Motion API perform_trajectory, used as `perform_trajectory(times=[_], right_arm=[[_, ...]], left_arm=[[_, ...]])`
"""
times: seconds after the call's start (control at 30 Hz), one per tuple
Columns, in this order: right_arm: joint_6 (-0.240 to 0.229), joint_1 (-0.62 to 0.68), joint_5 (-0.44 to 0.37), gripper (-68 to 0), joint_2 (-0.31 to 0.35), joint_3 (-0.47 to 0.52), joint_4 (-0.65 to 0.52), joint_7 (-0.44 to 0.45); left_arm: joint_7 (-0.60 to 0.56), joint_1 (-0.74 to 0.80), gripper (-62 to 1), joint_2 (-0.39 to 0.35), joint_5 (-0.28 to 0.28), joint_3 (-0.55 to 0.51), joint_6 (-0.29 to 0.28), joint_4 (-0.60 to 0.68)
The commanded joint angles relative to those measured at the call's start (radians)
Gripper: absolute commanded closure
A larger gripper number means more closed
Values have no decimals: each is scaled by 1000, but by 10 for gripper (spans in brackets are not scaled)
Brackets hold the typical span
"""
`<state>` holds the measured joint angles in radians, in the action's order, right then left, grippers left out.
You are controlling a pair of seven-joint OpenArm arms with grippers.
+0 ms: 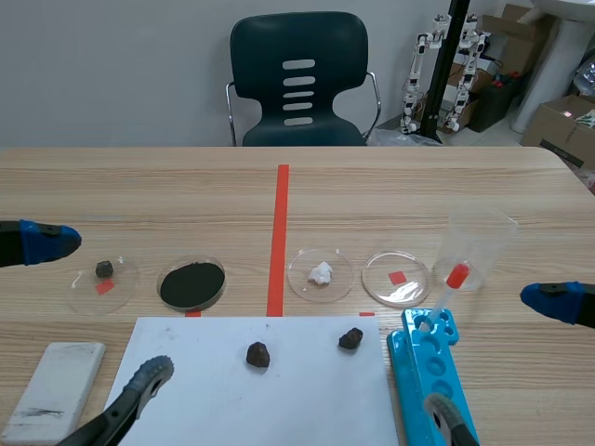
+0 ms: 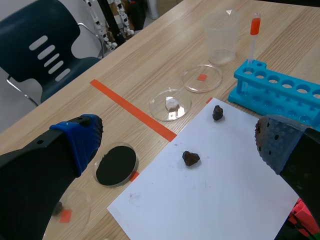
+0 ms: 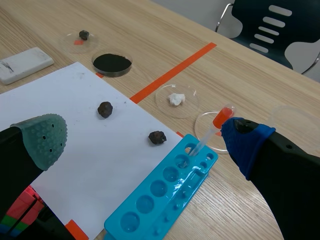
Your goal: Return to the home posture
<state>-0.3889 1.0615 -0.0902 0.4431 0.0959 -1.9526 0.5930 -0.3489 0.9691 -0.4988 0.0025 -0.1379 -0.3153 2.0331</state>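
noted pale wood grain on the table (image 1: 446,186), an orange-red stripe (image 1: 278,242), a white sheet (image 1: 279,404) with two dark brown lumps (image 1: 257,354) (image 1: 350,339), black powder (image 1: 191,284), a blue rack (image 1: 429,372), a red-bulbed dropper (image 1: 457,276), and one blue pad (image 2: 80,137), one greyish dotted pad (image 3: 45,135) on the black left gripper (image 2: 177,142) and right gripper (image 3: 145,140).

The left jaws stand wide open with nothing between them, the blue pad (image 2: 80,142) on one finger and the darker dotted pad (image 2: 277,145) on the other well apart. The right jaws gape just as wide and empty, a grey-green pad (image 3: 42,137) opposite a blue-tipped finger (image 3: 245,142). Both hang high, each on its own side.
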Motion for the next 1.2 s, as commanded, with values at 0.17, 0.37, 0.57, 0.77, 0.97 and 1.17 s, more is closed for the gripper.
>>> perform_trajectory(times=[0.17,0.37,0.57,0.77,0.97,1.17], right_arm=[[0,0,-10,-653,0,1,-12,14],[0,0,-10,-653,0,1,-12,14],[0,0,-10,-653,0,1,-12,14],[0,0,-10,-653,0,1,-12,14],[0,0,-10,-653,0,1,-12,14],[0,0,-10,-653,0,1,-12,14]], left_arm=[[-17,-3,-623,5,-9,2,2,6],[-18,-3,-623,5,-9,2,2,6],[-19,-3,-623,5,-9,2,2,6],[-21,-3,-623,5,-9,2,2,6],[-21,-3,-623,5,-9,2,-21,6],[-21,-3,-623,5,-9,2,-21,6]])
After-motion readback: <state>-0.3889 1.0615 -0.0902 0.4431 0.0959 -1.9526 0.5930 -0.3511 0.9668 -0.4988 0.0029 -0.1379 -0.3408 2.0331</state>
